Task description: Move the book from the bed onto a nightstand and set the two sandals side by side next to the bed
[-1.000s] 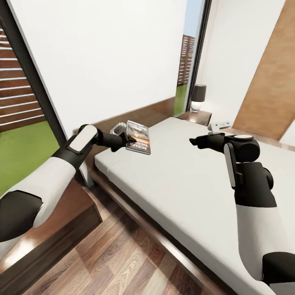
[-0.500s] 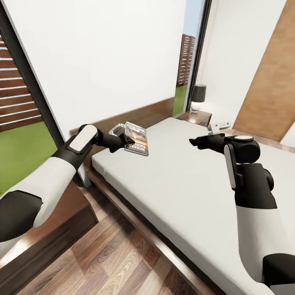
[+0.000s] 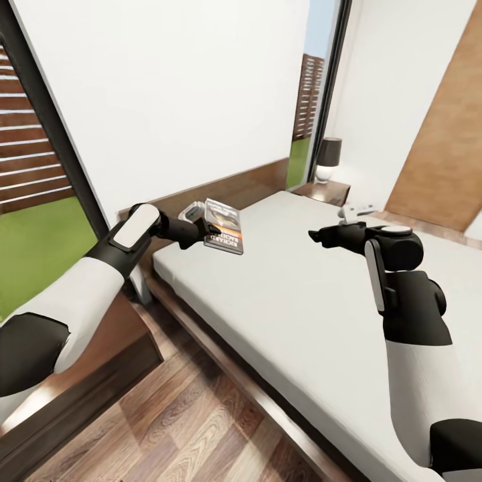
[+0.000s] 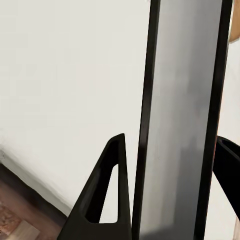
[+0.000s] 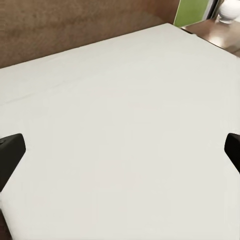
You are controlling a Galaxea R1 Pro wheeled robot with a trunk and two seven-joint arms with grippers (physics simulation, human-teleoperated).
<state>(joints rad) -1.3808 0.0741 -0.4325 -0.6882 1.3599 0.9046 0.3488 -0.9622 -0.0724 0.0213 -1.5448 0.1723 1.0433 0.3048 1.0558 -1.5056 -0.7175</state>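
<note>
My left gripper [image 3: 213,234] is shut on the book [image 3: 225,226], holding it in the air over the head corner of the bed [image 3: 281,294], close to the dark headboard [image 3: 234,191]. In the left wrist view the book [image 4: 180,125] stands edge-on between the black fingers [image 4: 107,200]. My right gripper [image 3: 314,234] hovers open over the middle of the off-white mattress, and its fingertips [image 5: 10,155] stand far apart with nothing between them. A nightstand [image 3: 325,192] stands beyond the bed's far side. The sandals are out of view.
A lamp [image 3: 328,159] stands on the far nightstand. A reddish-brown wooden top [image 3: 100,348] lies under my left arm, beside the bed's near side. Wood-plank floor [image 3: 194,415] runs along the bed frame. Tall windows flank the white wall [image 3: 187,100].
The whole view has shifted slightly, so the camera moved. Both arms keep their poses and the book stays in my left gripper.
</note>
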